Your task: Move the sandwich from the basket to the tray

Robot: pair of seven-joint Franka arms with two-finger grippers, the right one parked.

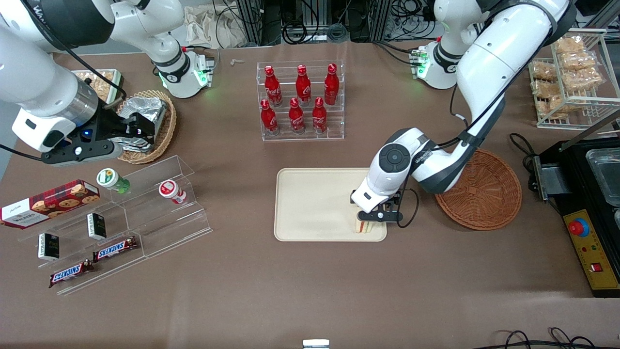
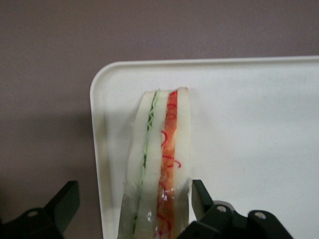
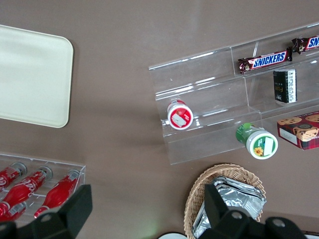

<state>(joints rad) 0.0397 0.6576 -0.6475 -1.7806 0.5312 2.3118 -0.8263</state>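
Front view: the left gripper point(image 1: 377, 216) sits low over the tray point(image 1: 310, 203), at the corner nearest the camera on the working arm's side. The sandwich point(image 1: 366, 227) stands on the tray directly beneath it, close to the rim. The basket point(image 1: 484, 194) lies beside the tray toward the working arm's end, with nothing visible in it.

Left wrist view: the sandwich point(image 2: 159, 164) stands on edge on the tray point(image 2: 249, 124), filling stripes up, its long axis running straight away from the wrist, between the fingers point(image 2: 202, 199). Fingers are spread: one is well clear of the bread; the other looks just beside the wrap (contact there cannot be settled). So the wedge appears released, standing by the tray corner.

Judgement: the placement looks done; the coming move is a straight lift, since a sideways drift could tip the wedge.

Right wrist view: one end of the tray shows; no sandwich in view.
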